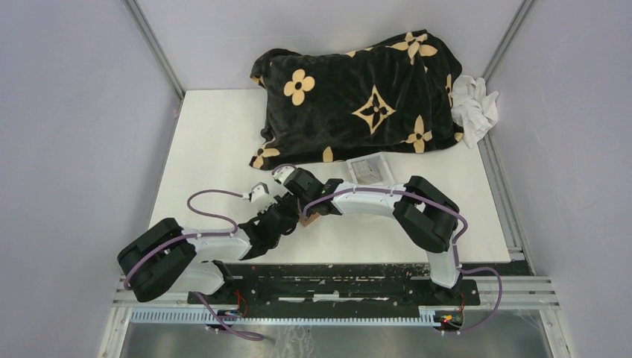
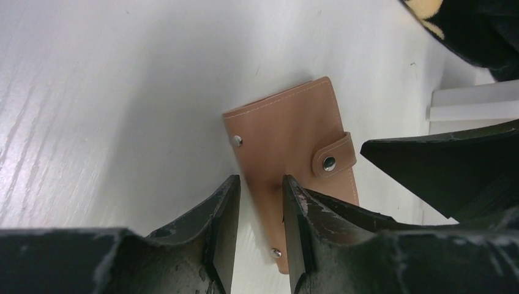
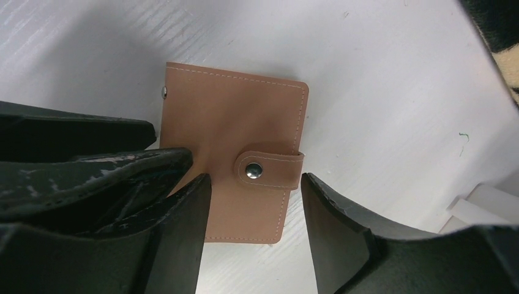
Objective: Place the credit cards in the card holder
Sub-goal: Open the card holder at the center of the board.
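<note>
The card holder [image 3: 235,153] looks like tan leather or an imitation of it, smooth and matt, with a line of pale thread stitched along its edges. Its snap studs [image 3: 251,171] are shiny silver metal. The bench [image 2: 92,92] is white, with a fine wood-like grain and a soft sheen. The fingers of the left end effector [image 2: 260,190] and the right end effector [image 3: 256,184] are hard black plastic, matt, their edges scuffed and scratched grey. The black blanket [image 1: 358,93] is plush, fuzzy cloth with tan flower motifs. The white rag [image 1: 475,108] is thin, crumpled cloth. The tray [image 1: 370,171] is opaque white plastic. The cables [image 1: 212,192] have smooth purple sheathing, and the base rails [image 1: 522,289] are bare silvery metal.
</note>
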Controlling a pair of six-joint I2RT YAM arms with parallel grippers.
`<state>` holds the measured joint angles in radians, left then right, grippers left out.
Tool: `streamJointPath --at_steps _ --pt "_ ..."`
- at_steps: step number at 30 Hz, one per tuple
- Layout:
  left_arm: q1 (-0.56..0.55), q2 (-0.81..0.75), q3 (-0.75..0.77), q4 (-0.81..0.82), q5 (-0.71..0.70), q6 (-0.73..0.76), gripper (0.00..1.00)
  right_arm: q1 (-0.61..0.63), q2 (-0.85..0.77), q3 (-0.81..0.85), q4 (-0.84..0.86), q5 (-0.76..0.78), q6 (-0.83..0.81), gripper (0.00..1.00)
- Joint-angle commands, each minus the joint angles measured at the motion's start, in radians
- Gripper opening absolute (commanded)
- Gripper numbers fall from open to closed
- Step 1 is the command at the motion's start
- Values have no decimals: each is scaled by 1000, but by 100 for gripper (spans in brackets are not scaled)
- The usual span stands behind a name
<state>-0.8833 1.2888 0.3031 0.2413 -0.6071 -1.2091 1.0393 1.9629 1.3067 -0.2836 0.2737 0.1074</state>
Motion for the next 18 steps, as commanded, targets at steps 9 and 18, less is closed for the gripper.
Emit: streamJointPath --at_steps 9,18 --pt "-2 148 54 -43 -37 -68 35 -42 63 82 -43 -74 -44 58" --pt "-3 173 36 -41 -27 -101 31 -63 75 74 -38 -66 -18 41"
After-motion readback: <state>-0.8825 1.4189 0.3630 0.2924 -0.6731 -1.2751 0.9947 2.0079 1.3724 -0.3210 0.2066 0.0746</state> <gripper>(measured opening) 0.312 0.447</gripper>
